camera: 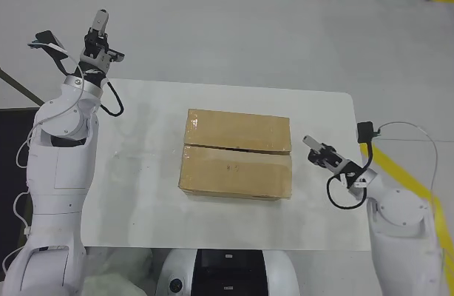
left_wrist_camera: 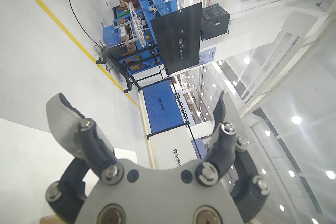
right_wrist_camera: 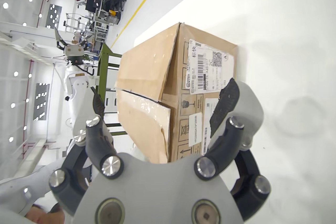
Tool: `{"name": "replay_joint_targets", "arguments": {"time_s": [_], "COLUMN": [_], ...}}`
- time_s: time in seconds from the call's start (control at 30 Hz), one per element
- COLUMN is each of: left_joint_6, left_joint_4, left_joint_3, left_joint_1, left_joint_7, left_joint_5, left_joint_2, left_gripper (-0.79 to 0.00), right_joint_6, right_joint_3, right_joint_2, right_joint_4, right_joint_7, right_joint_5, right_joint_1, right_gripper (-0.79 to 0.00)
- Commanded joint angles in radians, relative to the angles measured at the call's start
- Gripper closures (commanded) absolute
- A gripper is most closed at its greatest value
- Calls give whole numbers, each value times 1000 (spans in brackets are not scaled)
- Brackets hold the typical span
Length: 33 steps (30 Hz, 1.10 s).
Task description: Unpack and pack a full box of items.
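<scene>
Right gripper [right_wrist_camera: 162,95] spread wide, closed cardboard box [right_wrist_camera: 147,70] just ahead

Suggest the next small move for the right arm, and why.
Probably lift the right gripper over the box to its centre seam: the box is closed, and that gripper sits open and empty beside its end, while the left gripper points away.

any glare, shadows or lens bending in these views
Top view: even light, only a thin shadow along the box on the table. Left wrist view: ceiling lamps flare in streaks, straight lines bow. Right wrist view: glare speckles the box's flap.
</scene>
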<state>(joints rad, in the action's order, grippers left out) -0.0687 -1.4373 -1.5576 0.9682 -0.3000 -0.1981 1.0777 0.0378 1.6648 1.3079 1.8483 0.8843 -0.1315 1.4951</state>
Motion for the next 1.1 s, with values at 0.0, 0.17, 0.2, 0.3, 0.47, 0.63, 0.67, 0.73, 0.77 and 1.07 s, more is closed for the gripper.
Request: {"name": "replay_joint_targets", "arguments": {"time_s": [0.0,0.17,0.2,0.3,0.47,0.63,0.67,0.73,0.77,1.07], "left_joint_6": [0,0,0,0,0,0,0,0,0,0], "left_joint_4": [0,0,0,0,0,0,0,0,0,0], "left_joint_3": [0,0,0,0,0,0,0,0,0,0], "left_joint_1": [0,0,0,0,0,0,0,0,0,0], "left_joint_7": [0,0,0,0,0,0,0,0,0,0], "left_joint_5": [0,0,0,0,0,0,0,0,0,0], "left_joint_2": [0,0,0,0,0,0,0,0,0,0], "left_gripper": [-785,-785,-785,-785,-785,-785,-785,-785,-785,-785], "right_joint_6": [10,34,37,47,70,64,63,60,59,51], "right_joint_3": [8,6,7,4,3,-13,-16,-26,-31,-56], "right_joint_2": [-4,-12,-13,-19,-27,-35,-37,-39,-41,-53], "right_joint_4": [-10,-12,-15,-28,-64,-85,-88,-94,-96,-99], "right_joint_7": [23,79,88,121,167,178,179,181,180,184], "right_joint_5": [38,110,125,165,225,228,228,227,223,234], "right_joint_1": [-6,-11,-12,-18,-34,-43,-44,-46,-47,-48], "right_gripper": [-785,-785,-785,-785,-785,-785,-785,-785,-785,-785]}}
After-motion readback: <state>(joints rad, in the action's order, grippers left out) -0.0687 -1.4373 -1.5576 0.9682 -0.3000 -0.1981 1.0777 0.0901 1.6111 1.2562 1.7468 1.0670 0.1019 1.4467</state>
